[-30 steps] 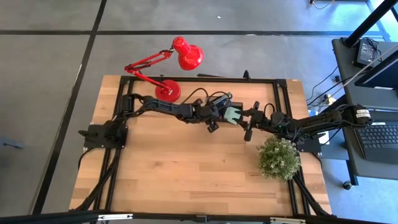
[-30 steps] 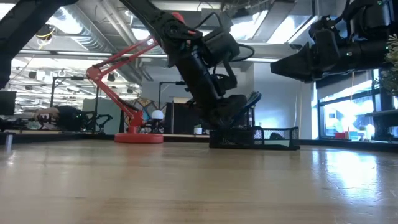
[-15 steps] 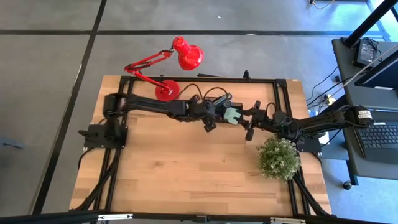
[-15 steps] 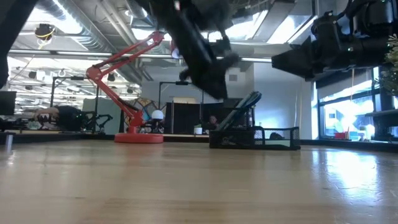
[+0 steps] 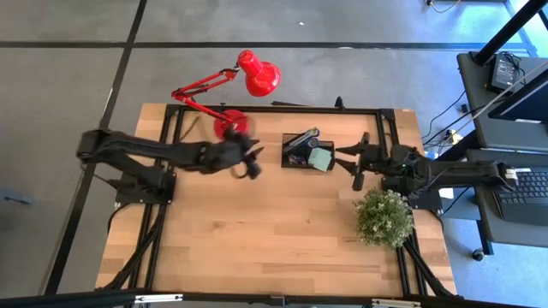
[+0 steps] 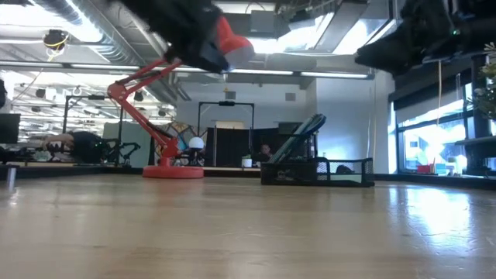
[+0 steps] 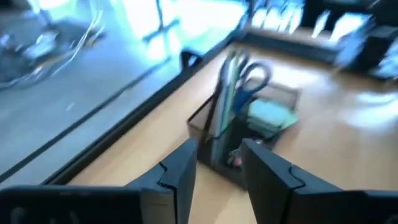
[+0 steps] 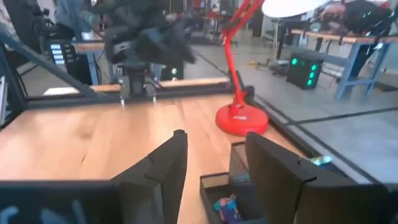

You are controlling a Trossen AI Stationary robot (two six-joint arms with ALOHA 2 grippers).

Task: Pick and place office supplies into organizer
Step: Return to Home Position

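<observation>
- The organizer [image 6: 341, 173] stands on the desk [image 5: 257, 239], in the upper middle of the high view, to the right of the red lamp [image 5: 229, 127].
- The supplies that show are all inside it. The blue-handled scissors [image 7: 255, 73] lean out of the taller section with other long thin items. The sticky-note pad [image 5: 321, 159] lies flat in a lower compartment, and a tiny purple piece [image 8: 227, 205] sits low against a wall.
- The left gripper [image 5: 253, 162] hangs left of the organizer and below the lamp's base in the high view. Its fingers are parted with nothing between them, and they point at the organizer's taller end.
- The right gripper [image 5: 353, 161] hangs on the organizer's other side, above the plant [image 5: 383, 216] in the picture. Its fingers are partly open and hold nothing, and the organizer shows at the bottom of its own view.
- So the organizer lies between the two arms, each facing it from an opposite side, and the right gripper looks the nearer.
- In the low view both arms sit high in the frame, well clear of the desk.
- With nothing held, I judge the filling done. The coming move is probably each arm pulling straight back along its own side, away from the scissor handles.
</observation>
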